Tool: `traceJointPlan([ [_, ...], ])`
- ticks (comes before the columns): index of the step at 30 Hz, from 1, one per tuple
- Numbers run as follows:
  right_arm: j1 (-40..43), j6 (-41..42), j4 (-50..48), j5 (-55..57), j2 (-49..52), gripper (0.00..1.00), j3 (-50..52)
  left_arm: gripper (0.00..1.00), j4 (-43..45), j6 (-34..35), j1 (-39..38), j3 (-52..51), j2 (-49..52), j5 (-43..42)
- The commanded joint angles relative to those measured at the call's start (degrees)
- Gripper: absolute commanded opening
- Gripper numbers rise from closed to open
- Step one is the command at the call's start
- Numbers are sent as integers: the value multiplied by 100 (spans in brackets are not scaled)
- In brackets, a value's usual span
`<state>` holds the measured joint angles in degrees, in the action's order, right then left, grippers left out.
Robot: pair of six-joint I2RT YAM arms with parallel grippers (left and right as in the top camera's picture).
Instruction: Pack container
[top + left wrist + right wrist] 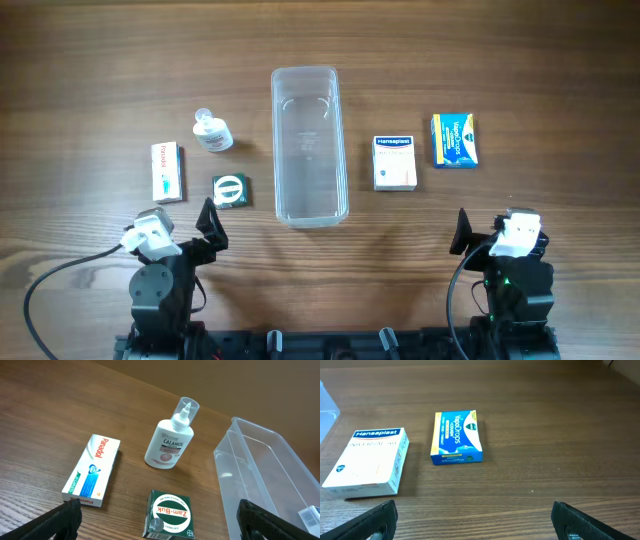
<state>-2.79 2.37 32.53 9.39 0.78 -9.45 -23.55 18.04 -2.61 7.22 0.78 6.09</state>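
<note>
The clear plastic container (309,145) stands empty in the middle of the table; its left wall shows in the left wrist view (260,475). Left of it lie a white Panadol box (167,172) (92,470), a white Calamol bottle (211,131) (170,440) and a green Zam-Buk box (231,190) (169,514). Right of it lie a white Hansaplast box (394,162) (367,462) and a blue VapoDrops box (454,140) (456,437). My left gripper (211,228) (160,527) is open and empty just before the Zam-Buk box. My right gripper (466,235) (475,525) is open and empty near the front edge.
The wooden table (560,100) carries all items. Both arm bases sit at the front edge, with a black cable (45,280) looping at the front left.
</note>
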Motion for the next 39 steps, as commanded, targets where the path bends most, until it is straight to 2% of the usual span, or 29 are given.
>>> traceJointPlan([
  [1, 24, 72, -15, -50, -28, 100, 26, 100, 24, -114, 22, -31, -31, -7],
  [34, 24, 81, -33, -94, -28, 100, 26, 100, 24, -114, 22, -31, -31, -7],
  [39, 24, 74, -125, -17, 11, 100, -267, 100, 24, -114, 22, -31, -31, -7],
])
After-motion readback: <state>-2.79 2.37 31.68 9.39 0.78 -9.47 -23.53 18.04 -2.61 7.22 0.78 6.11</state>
